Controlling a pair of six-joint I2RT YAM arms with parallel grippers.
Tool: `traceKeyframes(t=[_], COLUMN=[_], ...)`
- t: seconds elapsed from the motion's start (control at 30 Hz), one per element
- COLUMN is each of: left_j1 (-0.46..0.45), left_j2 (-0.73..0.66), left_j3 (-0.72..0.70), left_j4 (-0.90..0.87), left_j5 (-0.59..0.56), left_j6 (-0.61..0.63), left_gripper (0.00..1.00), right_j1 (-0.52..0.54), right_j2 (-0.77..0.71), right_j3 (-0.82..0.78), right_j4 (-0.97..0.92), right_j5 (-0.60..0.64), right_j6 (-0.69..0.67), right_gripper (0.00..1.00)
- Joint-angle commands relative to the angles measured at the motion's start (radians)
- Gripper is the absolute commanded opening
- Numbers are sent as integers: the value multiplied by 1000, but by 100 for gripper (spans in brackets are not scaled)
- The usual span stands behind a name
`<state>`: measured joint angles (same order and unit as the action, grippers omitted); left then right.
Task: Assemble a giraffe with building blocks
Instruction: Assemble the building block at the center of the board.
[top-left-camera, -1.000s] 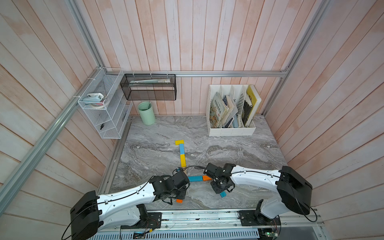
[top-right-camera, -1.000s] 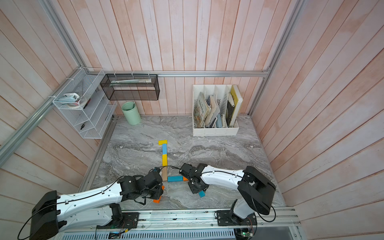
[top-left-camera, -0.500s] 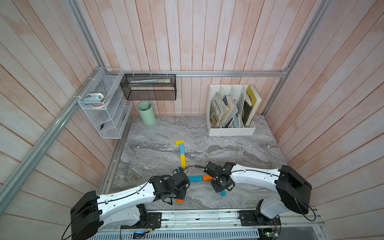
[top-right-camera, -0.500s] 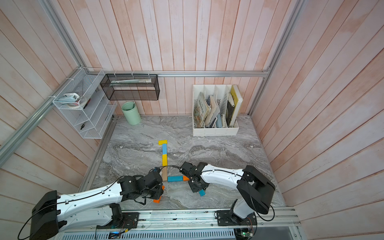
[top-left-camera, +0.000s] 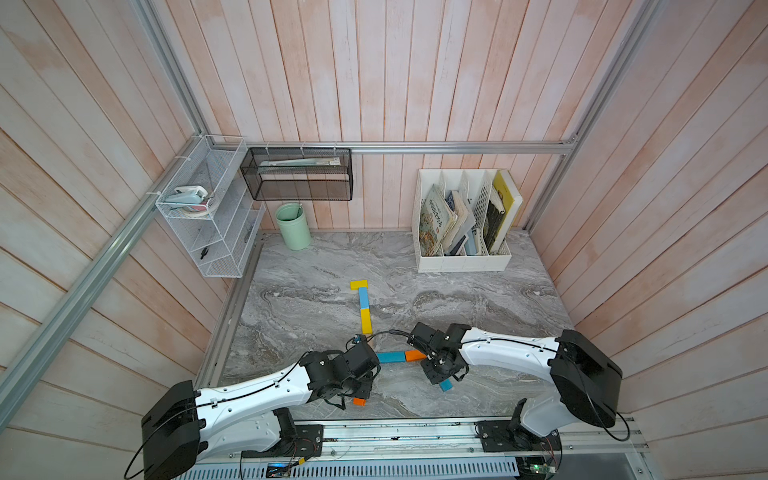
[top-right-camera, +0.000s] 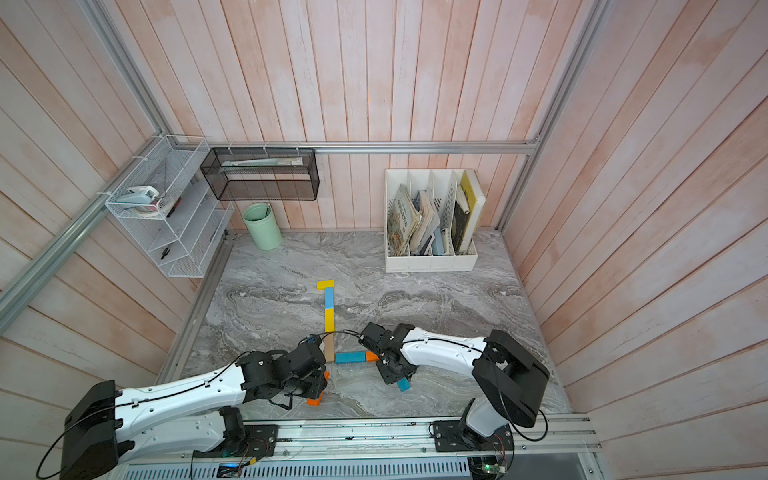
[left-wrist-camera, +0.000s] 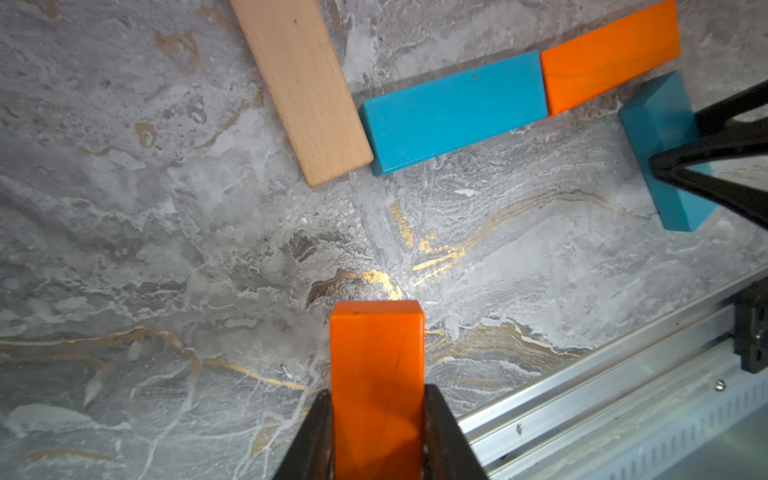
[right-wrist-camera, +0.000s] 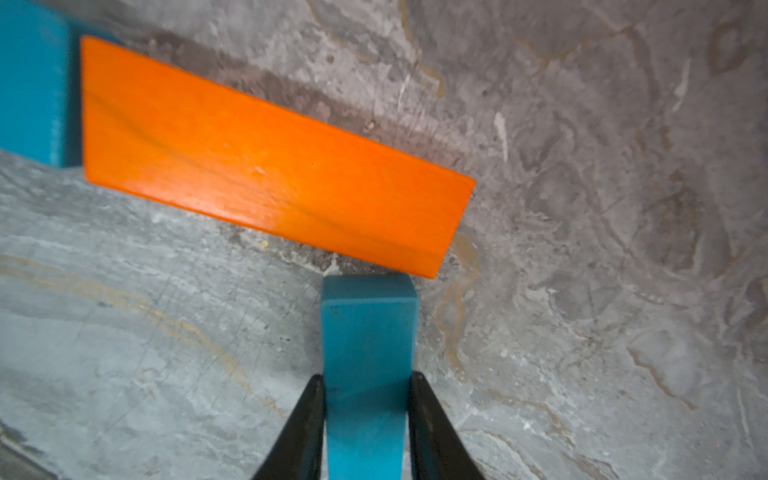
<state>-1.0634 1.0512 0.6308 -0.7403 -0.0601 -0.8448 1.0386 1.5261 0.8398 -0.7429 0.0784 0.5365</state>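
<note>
Six-piece giraffe (top-left-camera: 365, 320) lies flat, counter (top-left-camera: 478, 299) centre: yellow head far, blue-yellow-tan neck, teal-orange back. My L hand (left-wrist-camera: 376, 399) clamps orange block (left-wrist-camera: 376, 357); R hand (right-wrist-camera: 368, 382) clamps teal block (right-wrist-camera: 368, 332) by back's right end.

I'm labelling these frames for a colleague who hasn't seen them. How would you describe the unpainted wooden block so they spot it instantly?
On the grey marble table, a column of blocks runs from a yellow head block toward the robot. The tan block is that column's nearest piece, its end meeting the blue back block. It alone is bare wood; its neighbours are painted.
</note>
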Motion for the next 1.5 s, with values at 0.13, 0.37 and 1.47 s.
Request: traceKeyframes(t=[0.13,0.37,1.47], left_j1=[-3,-3,-3], left_j2=[0,15,56], left_j3=[24,24,26], left_j4=[8,20,57], left_j5=[-10,1,28], left_j6=[21,24,41], left_gripper=[0,0,0], right_j1=[-5,-15,-26], right_j2=[17,6,19], right_j3=[15,5,7], right_j4=[-38,-39,-18], right_j5=[21,52,66], right_j6=[-23,-2,-13], right_gripper=[30,38,28])
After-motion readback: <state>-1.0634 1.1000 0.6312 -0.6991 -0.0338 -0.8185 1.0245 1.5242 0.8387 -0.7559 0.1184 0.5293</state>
